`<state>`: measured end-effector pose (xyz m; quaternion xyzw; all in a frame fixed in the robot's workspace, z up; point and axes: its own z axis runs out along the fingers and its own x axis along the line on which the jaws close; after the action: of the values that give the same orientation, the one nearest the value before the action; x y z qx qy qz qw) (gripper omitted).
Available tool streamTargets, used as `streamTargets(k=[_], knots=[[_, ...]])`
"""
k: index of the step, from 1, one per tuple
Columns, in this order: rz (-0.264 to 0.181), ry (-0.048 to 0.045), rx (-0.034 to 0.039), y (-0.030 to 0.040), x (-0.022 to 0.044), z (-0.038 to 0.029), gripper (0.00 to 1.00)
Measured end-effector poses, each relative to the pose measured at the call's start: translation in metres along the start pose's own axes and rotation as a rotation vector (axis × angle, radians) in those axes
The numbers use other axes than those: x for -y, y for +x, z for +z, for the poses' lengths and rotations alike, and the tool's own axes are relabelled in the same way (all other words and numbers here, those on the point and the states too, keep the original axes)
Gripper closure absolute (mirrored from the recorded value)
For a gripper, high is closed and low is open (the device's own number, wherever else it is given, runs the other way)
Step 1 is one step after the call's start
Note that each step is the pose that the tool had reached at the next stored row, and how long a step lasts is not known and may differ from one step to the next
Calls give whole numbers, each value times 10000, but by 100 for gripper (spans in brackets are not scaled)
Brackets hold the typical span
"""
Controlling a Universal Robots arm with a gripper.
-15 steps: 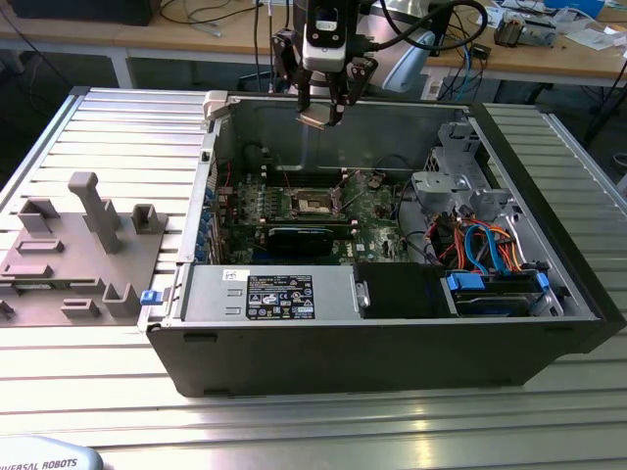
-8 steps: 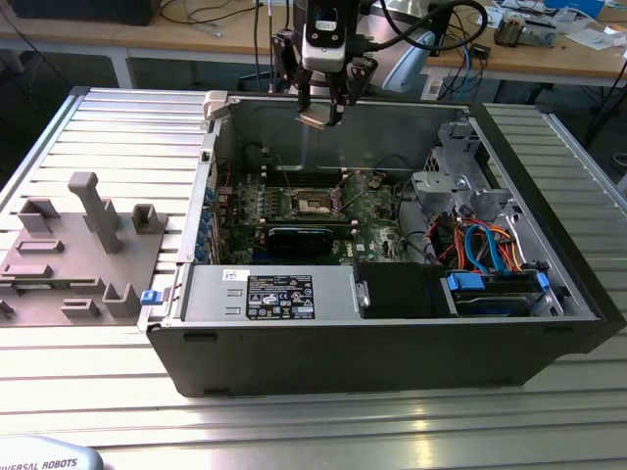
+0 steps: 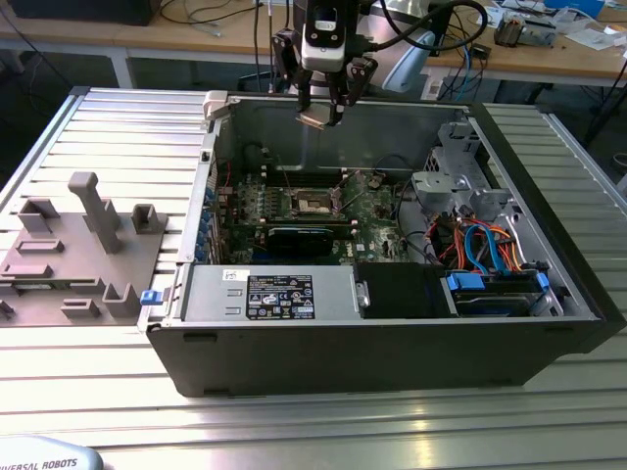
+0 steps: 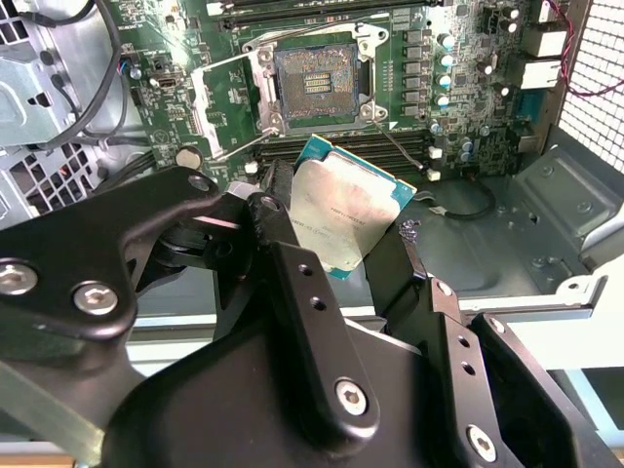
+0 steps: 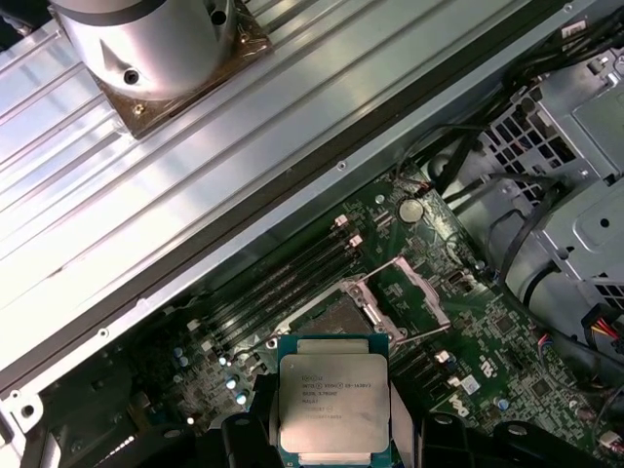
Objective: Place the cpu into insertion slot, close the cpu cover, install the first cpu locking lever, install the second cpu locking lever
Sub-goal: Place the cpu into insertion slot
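Ribbed aluminium table (image 3: 294, 421) carries an open computer case (image 3: 392, 352) with a green board (image 3: 377, 220) inside. Past the case's near wall, the insertion slot (image 3: 316, 203) sits mid-board and empty; the second wrist view shows its cpu cover (image 4: 226, 102) swung open beside it. Farther back, over the rear wall, the gripper (image 3: 321, 116) hangs with its fingers (image 4: 283, 253) pinching the cpu (image 3: 315, 118) by opposite edges, tilted. In the exterior view the slot lies at 6 o'clock from the chip, well apart. The first wrist view gives the chip's silvery face, the second the same face and the bare socket.
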<state>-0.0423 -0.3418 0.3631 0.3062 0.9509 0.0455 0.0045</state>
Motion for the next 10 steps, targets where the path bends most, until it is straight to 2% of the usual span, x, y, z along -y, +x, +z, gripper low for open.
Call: streamTargets(k=[10], knots=[[88,-2,8,0,0,0,46]])
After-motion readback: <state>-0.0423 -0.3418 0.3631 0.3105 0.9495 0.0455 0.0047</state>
